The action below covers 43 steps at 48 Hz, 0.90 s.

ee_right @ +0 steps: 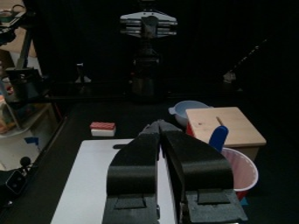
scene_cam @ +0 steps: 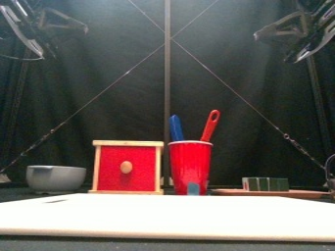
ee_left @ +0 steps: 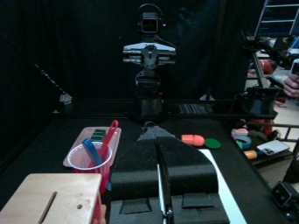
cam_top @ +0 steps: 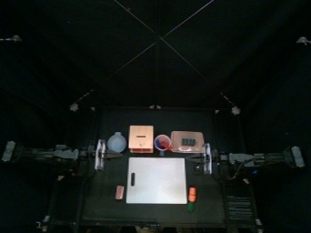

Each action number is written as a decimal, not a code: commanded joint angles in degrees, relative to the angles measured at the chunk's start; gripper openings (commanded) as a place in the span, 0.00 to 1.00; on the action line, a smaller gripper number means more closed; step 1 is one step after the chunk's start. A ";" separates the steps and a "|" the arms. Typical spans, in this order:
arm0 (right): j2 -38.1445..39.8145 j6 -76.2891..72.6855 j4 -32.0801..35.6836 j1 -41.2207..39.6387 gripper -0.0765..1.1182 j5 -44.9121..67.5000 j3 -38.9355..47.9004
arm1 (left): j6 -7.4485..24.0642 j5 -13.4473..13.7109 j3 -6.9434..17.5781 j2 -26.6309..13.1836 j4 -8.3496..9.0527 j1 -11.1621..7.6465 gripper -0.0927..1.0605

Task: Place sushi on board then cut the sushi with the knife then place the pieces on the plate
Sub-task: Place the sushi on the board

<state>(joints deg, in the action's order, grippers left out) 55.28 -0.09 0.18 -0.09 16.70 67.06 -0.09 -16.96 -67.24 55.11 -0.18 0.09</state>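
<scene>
— Behind the white board (cam_top: 158,179), where does the sushi roll (scene_cam: 271,183) lie?
— On the pink tray (scene_cam: 301,193) at the back right, just beside the red cup (scene_cam: 190,169) that holds the blue knife (scene_cam: 177,127) and the red knife (scene_cam: 210,125); left of the cup stand the wooden box (scene_cam: 127,167), its red drawer front facing forward, and the blue-grey bowl (scene_cam: 55,176).
— And the grippers?
— The left gripper (ee_left: 155,133) hangs high near the board's back left corner, the right gripper (ee_right: 165,129) near its back right corner; each has its jaws pressed together on nothing, neither touching the roll.
— Anything beside the board?
— One small pink toy (cam_top: 119,191) on its left, a red toy (cam_top: 192,192) and a green toy (cam_top: 192,204) on its right
</scene>
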 commanded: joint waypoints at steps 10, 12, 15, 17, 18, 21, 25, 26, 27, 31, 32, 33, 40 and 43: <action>-3.60 -1.76 -7.03 -7.65 0.10 -10.20 -3.69 | 0.18 -1.93 1.23 -7.65 -0.18 0.35 0.07; -4.31 -1.76 -7.56 -9.49 0.10 -13.62 -4.57 | 0.09 -2.02 1.41 -8.79 -0.18 0.26 0.07; -5.19 -1.67 -7.65 -12.74 0.10 -19.16 -5.98 | 0.09 -2.29 1.76 -10.46 -0.18 0.26 0.07; -6.15 -1.58 -7.56 -15.56 0.10 -23.82 -7.38 | 0.00 -2.46 1.93 -11.60 -0.18 0.18 0.07; -6.50 -1.58 -7.47 -16.79 0.10 -25.66 -7.91 | 0.09 -2.46 2.11 -12.22 -0.18 0.09 0.07; -7.56 -1.05 -7.03 -20.39 0.10 -30.94 -9.32 | 0.18 -2.90 2.55 -14.06 -0.18 0.00 0.07; -9.14 -0.62 -5.45 -25.49 0.11 -38.06 -11.34 | 0.18 -3.43 2.99 -15.82 -0.09 0.00 0.07; -9.49 -0.53 -4.92 -26.46 0.11 -39.29 -11.69 | 0.18 -3.52 3.08 -16.26 -0.09 0.00 0.07; -9.84 -0.53 -4.39 -27.25 0.12 -40.52 -11.95 | 0.18 -3.69 3.16 -16.61 -0.09 0.00 0.07; -11.25 -0.44 -2.20 -29.79 0.17 -44.30 -12.74 | 0.18 -4.48 3.52 -18.28 -0.09 -0.09 0.07; -11.69 -0.44 -1.58 -30.32 0.19 -44.91 -12.92 | 0.18 -4.66 3.52 -18.54 -0.09 -0.09 0.07; -12.04 -0.44 -1.14 -30.67 0.21 -45.26 -13.01 | 0.18 -4.83 3.60 -18.72 -0.09 -0.09 0.07; -15.03 -0.35 2.90 -31.03 0.43 -46.76 -13.62 | 0.18 -5.63 3.60 -19.69 -0.09 -0.18 0.07; -16.44 -0.26 4.22 -31.03 0.53 -47.02 -13.80 | 0.18 -5.80 3.60 -19.60 -0.18 -0.18 0.07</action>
<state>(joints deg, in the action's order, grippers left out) 40.08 -0.53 2.90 -31.03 -30.15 54.93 0.00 -21.97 -65.30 35.51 -0.26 0.00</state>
